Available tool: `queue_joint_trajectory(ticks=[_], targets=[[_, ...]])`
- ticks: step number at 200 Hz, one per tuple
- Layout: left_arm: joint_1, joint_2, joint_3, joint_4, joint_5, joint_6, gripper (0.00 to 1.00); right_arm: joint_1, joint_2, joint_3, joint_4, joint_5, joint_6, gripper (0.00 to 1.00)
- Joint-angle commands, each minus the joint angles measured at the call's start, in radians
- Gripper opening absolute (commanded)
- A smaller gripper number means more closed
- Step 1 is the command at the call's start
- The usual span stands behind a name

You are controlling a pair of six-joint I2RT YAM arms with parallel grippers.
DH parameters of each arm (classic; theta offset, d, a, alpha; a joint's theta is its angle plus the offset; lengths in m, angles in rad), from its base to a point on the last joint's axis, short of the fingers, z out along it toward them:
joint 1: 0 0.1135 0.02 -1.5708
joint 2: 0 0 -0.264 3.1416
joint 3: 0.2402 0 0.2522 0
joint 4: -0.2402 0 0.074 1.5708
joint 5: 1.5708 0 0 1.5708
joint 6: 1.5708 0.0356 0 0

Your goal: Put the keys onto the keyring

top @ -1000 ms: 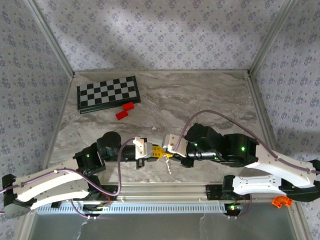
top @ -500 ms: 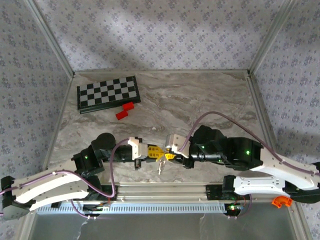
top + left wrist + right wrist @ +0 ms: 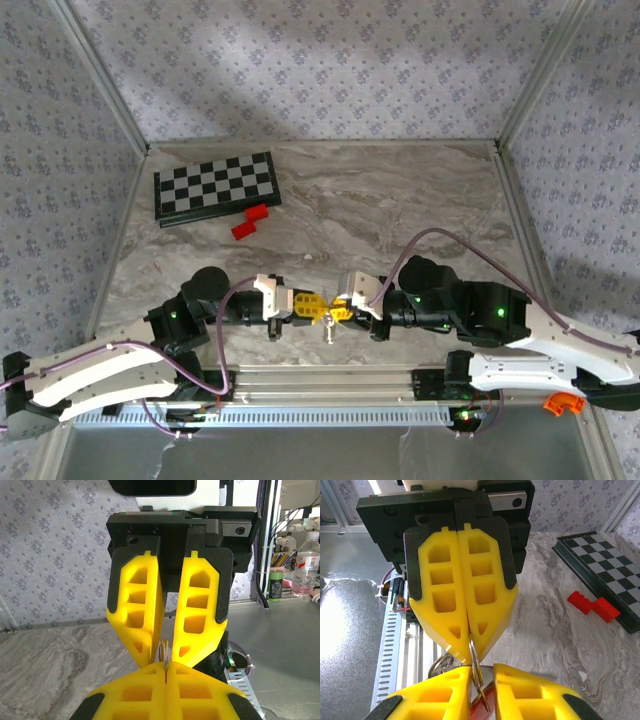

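Note:
The keyring (image 3: 164, 652) is a thin silvery loop seen edge-on, pinched between the yellow fingertips of my left gripper (image 3: 165, 667), which is shut on it. My right gripper (image 3: 482, 672) faces it tip to tip, its jaws slightly parted with the keyring (image 3: 477, 666) standing in the gap. A red piece of the keys (image 3: 492, 711) shows low between the right fingers. From above, the left gripper (image 3: 310, 305) and right gripper (image 3: 340, 312) meet over the table's front edge. The keyring (image 3: 327, 324) hangs between them.
A black-and-white chessboard (image 3: 215, 187) lies at the back left, with red blocks (image 3: 250, 221) just in front of it. A metal rail (image 3: 320, 385) runs along the near edge below the grippers. An orange clip (image 3: 560, 403) sits at the bottom right.
The right jaws have parted a little around the ring. Both arms have shifted slightly, still tip to tip, and the dangling metal under them now hangs shorter.

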Motion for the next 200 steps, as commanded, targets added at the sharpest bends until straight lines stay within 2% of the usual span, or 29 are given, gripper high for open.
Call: queue_joint_trajectory(ticks=[1, 45, 61, 79, 92, 107, 122, 132, 200], targets=[[-0.008, -0.004, 0.009, 0.042, 0.037, -0.015, 0.00, 0.005, -0.008, -0.007, 0.058, -0.014, 0.007, 0.19], [-0.007, -0.006, 0.013, 0.029, 0.025, -0.013, 0.00, 0.005, -0.008, -0.005, 0.050, 0.002, 0.001, 0.00], [-0.008, -0.001, 0.021, -0.006, -0.009, -0.002, 0.00, 0.005, -0.006, 0.005, 0.026, 0.018, -0.002, 0.00], [-0.008, 0.009, 0.037, -0.067, -0.067, 0.028, 0.22, 0.005, 0.021, 0.041, -0.056, 0.043, -0.008, 0.00], [-0.008, 0.023, 0.055, -0.124, -0.103, 0.050, 0.28, 0.005, 0.054, 0.079, -0.122, 0.063, -0.014, 0.00], [-0.008, 0.038, 0.074, -0.173, -0.128, 0.069, 0.28, 0.005, 0.093, 0.139, -0.202, 0.083, -0.016, 0.00], [-0.008, 0.048, 0.081, -0.193, -0.142, 0.077, 0.17, 0.004, 0.128, 0.175, -0.271, 0.084, -0.020, 0.00], [-0.008, 0.051, 0.083, -0.198, -0.143, 0.079, 0.14, 0.003, 0.144, 0.189, -0.303, 0.082, -0.027, 0.00], [-0.007, 0.062, 0.086, -0.201, -0.133, 0.077, 0.13, -0.017, 0.240, 0.263, -0.424, -0.025, -0.055, 0.00]])
